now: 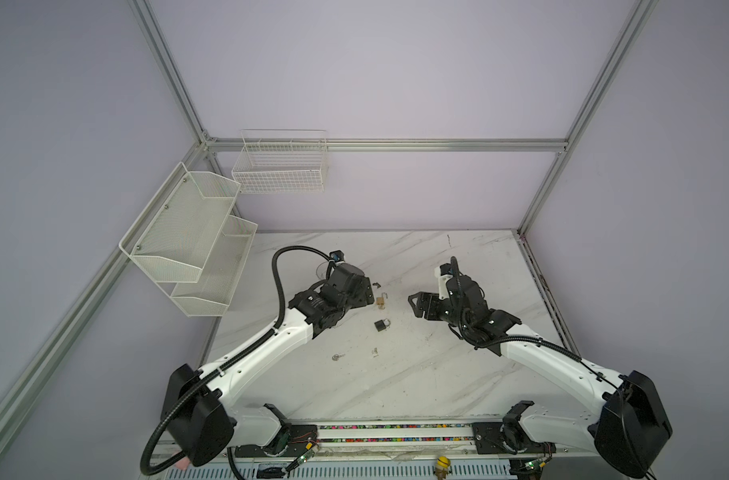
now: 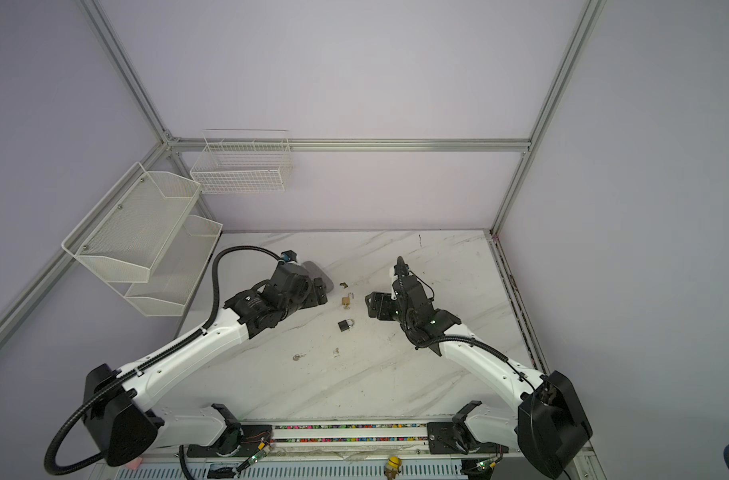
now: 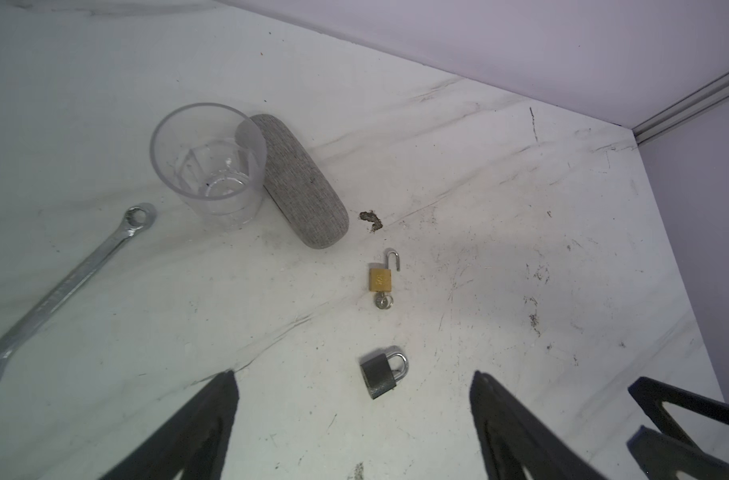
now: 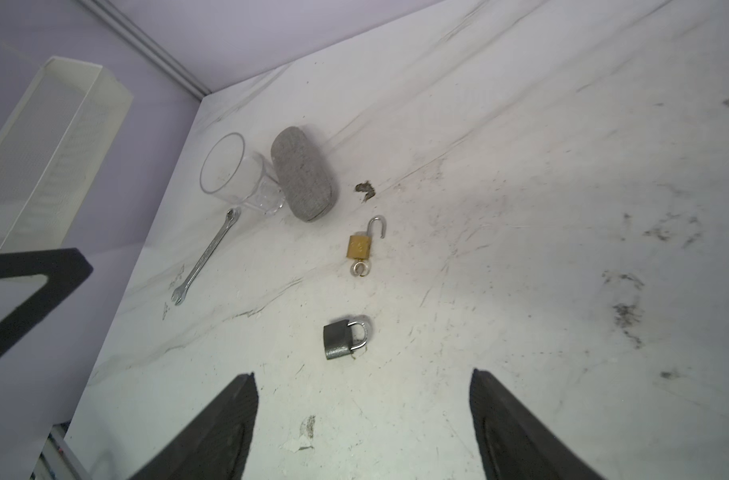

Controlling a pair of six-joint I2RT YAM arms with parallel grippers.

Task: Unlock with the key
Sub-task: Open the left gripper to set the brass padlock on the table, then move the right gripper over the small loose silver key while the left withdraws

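A brass padlock (image 3: 381,279) lies on the marble table (image 3: 520,249) with its shackle swung open and a key (image 3: 382,300) stuck in its keyhole; it shows in both top views (image 1: 381,302). A dark grey padlock (image 3: 381,372) lies nearer me, its shackle closed. My left gripper (image 3: 354,376) is open and empty, hovering left of the locks. My right gripper (image 4: 362,374) is also open and empty, to the right of them (image 1: 413,305). Neither touches a lock.
A clear glass (image 3: 209,162), a grey fabric case (image 3: 304,183) and a steel wrench (image 3: 63,286) lie behind and left of the locks. One loose key lies nearer the front. White wire baskets (image 1: 188,237) hang on the left wall.
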